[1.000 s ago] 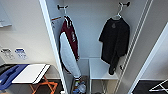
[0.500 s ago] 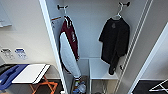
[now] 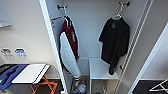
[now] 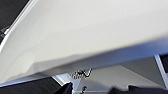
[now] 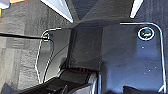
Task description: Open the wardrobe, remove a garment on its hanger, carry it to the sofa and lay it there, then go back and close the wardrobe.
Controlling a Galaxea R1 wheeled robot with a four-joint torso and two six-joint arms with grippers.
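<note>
A: What is hard to see?

B: The wardrobe (image 3: 50, 37) is open, and its top and foot are cut off. Low down sits a blurry heap, maybe shoes (image 3: 79, 87). Both claws are wide open.

A: What do things look like?

B: The top (image 3: 115, 42) is black, soft and floppy. It hangs long on a thin white hanger (image 3: 119, 13) from a dark hook, over a flat white shelf (image 3: 101, 71). The jacket (image 3: 68, 47) beside it is dark red with puffy white sleeves.

A: Where is the top from the claws?

B: It is on the right side inside. The right wrist camera looks at grey carpet (image 5: 17, 50), so I can't place that claw.
</note>
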